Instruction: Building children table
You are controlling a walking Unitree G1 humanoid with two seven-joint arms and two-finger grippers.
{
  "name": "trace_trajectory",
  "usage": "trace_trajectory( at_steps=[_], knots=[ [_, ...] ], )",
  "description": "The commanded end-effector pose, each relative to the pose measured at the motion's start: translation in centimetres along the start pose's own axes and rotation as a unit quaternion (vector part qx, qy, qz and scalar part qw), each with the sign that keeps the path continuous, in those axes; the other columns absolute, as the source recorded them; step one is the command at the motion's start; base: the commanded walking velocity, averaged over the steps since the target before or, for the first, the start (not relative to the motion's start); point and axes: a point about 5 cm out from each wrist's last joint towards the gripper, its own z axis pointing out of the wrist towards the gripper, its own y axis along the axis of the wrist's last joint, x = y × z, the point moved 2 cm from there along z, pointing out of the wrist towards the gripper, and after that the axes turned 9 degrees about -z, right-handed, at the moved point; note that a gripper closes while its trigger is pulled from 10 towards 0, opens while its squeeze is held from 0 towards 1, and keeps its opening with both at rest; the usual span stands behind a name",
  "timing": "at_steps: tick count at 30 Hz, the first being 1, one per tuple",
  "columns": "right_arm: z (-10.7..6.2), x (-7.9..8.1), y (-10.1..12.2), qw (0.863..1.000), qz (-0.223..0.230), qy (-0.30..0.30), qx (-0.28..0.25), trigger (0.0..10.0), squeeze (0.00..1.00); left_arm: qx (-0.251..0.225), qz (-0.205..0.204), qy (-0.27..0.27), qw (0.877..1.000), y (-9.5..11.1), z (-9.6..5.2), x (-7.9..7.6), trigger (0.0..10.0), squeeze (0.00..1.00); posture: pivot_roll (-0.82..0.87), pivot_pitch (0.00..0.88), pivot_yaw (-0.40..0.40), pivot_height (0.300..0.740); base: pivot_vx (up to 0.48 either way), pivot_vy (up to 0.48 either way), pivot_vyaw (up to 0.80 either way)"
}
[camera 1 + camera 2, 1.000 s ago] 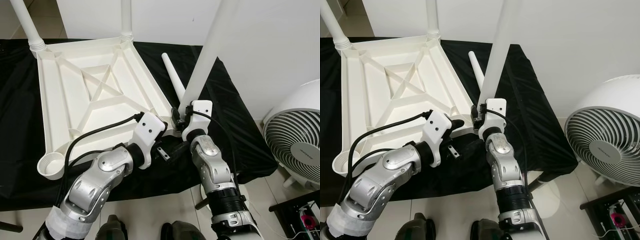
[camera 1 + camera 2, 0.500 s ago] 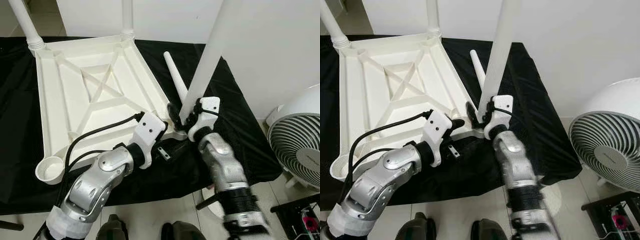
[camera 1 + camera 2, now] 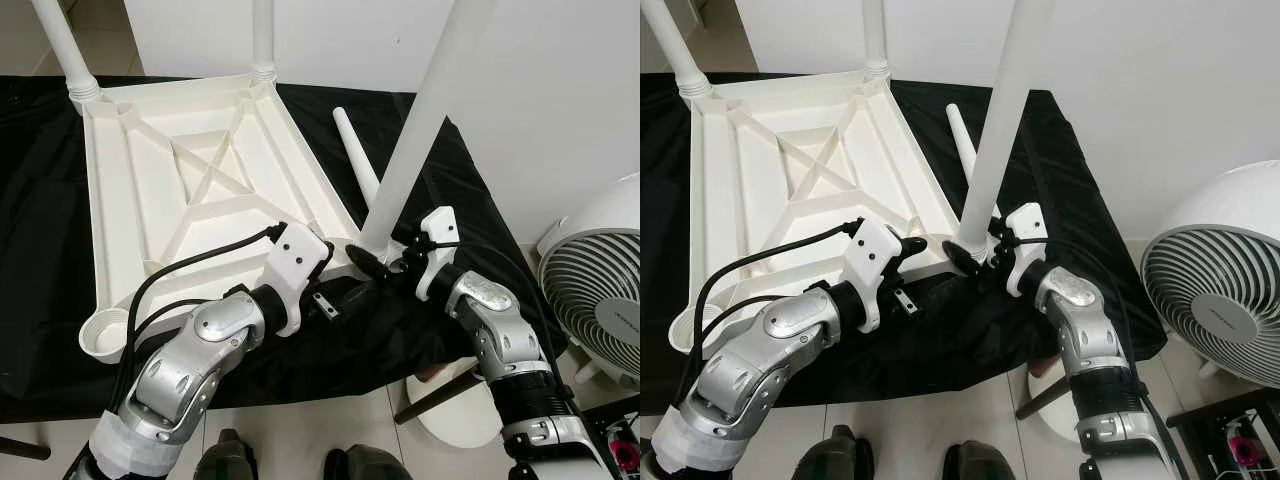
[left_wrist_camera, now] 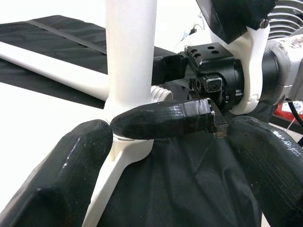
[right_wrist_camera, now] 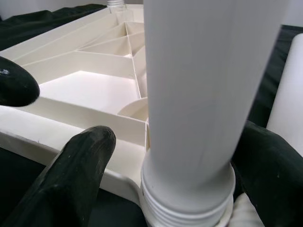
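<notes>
An upturned white plastic table top (image 3: 130, 200) lies on black cloth. A white leg (image 3: 420, 130) stands upright in its near right corner. My right gripper (image 3: 385, 256) is open around this leg's base from the right; in the right wrist view its fingers (image 5: 85, 161) sit either side of the leg (image 5: 199, 94). My left gripper (image 3: 335, 285) stands open at the same corner, and one finger (image 4: 61, 179) rests against the corner's rim (image 4: 125, 158). Two more legs (image 3: 62, 45) (image 3: 263, 35) stand in the far corners. The near left socket (image 3: 105, 335) holds nothing.
A loose white leg (image 3: 355, 155) lies on the cloth behind the upright leg. A white fan (image 3: 595, 290) stands on the floor to the right. The black-covered table's front edge (image 3: 300, 375) runs just before my arms.
My right gripper has swung round the leg's base from the front to its right side, its forearm now coming in from the right. The leg stays upright. My left arm has not moved.
</notes>
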Motion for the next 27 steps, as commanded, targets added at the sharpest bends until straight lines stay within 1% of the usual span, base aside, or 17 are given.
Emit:
trace_trajectory(
  at_steps=[1,6,10,11,12,13,24,25,26,27],
  knots=[
    [0.3,-0.5,0.1,1.0,-0.006,0.013,-0.004,10.0,0.0,0.003,0.002,-0.001,1.0,-0.1,0.1,0.2,10.0,0.0,0.0,0.024,-0.041,0.74,0.0,0.0,0.0],
    [0.8,-1.0,-0.1,1.0,-0.009,0.021,-0.001,10.0,0.0,0.002,0.002,-0.001,1.0,0.0,0.2,0.3,10.0,0.0,0.0,0.025,-0.037,0.74,0.0,0.0,0.0],
    [1.8,-1.5,-0.4,0.999,-0.021,0.03,0.009,10.0,0.0,0.002,0.005,-0.002,1.0,0.1,0.2,0.3,10.0,0.0,0.01,0.028,-0.035,0.74,0.0,0.0,0.0],
    [1.8,-1.5,-0.5,0.999,-0.022,0.038,0.012,4.9,0.0,0.003,0.006,-0.001,1.0,0.2,0.2,0.4,10.0,0.0,0.01,0.03,-0.038,0.74,0.0,0.0,0.0],
    [1.9,-1.5,-0.6,0.999,-0.023,0.043,0.014,4.9,0.0,0.003,0.006,-0.001,1.0,0.2,0.2,0.4,10.0,0.0,0.01,0.03,-0.038,0.74,0.0,0.0,0.0],
    [1.8,-1.4,-0.9,0.998,-0.025,0.05,0.021,0.0,0.0,0.002,0.006,0.0,1.0,0.2,0.1,0.4,10.0,0.0,0.01,0.03,-0.041,0.74,0.0,0.0,0.0],
    [1.3,-1.6,-1.7,0.998,-0.024,0.058,0.029,0.0,0.0,0.001,0.003,0.003,1.0,0.1,0.1,0.3,10.0,0.0,0.01,0.032,-0.043,0.74,0.0,0.0,0.0],
    [1.3,-1.6,-1.7,0.998,-0.024,0.056,0.029,2.1,0.0,0.001,0.003,0.002,1.0,0.1,0.1,0.3,10.0,0.0,0.01,0.034,-0.043,0.74,0.0,0.0,0.0],
    [1.3,-1.6,-1.7,0.998,-0.024,0.056,0.029,2.1,0.0,0.001,0.003,0.002,1.0,0.1,0.1,0.3,10.0,0.0,0.01,0.034,-0.043,0.74,0.0,0.0,0.0],
    [1.4,-1.7,-1.6,0.998,-0.022,0.042,0.03,10.0,0.0,0.001,0.002,0.001,1.0,0.1,0.1,0.3,10.0,0.0,0.01,0.036,-0.044,0.74,0.0,0.0,0.0]
  ],
)
